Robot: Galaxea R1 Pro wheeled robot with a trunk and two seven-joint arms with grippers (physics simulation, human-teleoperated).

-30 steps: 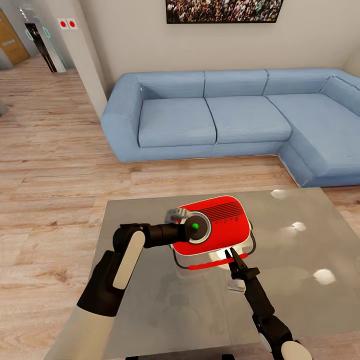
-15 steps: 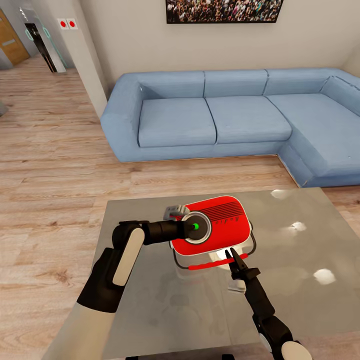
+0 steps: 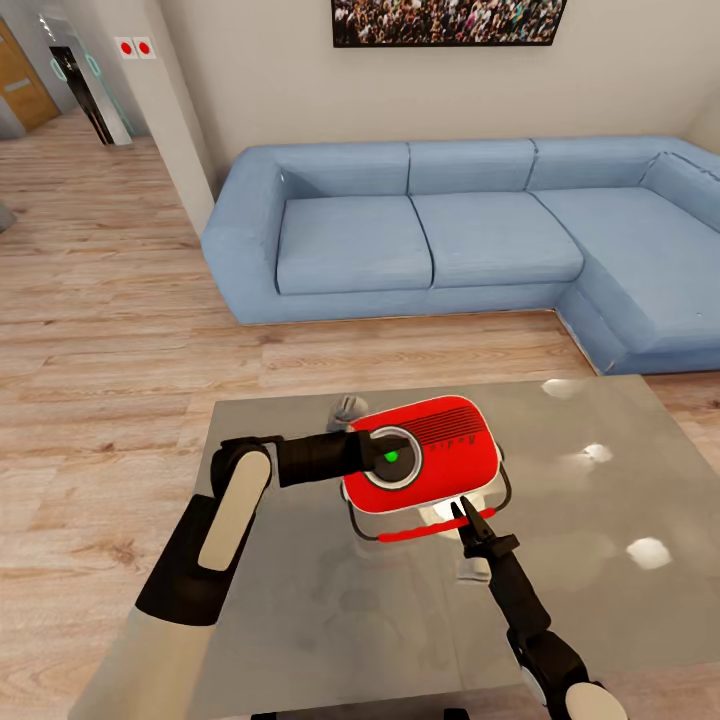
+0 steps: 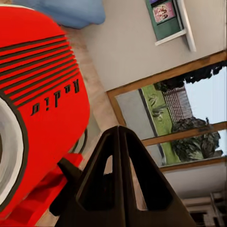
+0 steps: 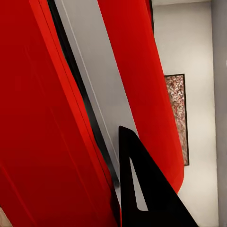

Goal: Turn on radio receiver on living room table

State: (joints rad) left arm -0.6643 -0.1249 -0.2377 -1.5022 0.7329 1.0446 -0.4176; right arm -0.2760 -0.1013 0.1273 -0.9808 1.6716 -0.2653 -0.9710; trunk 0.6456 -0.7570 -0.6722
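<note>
I see the radio receiver lying near the middle of the table, in front of the blue sofa, its dial showing a green centre. My left gripper reaches in at the radio's dial side, its jaws together at a point just beside the red case. My right gripper sits at the radio's near edge by the handle, its jaws together too.
</note>
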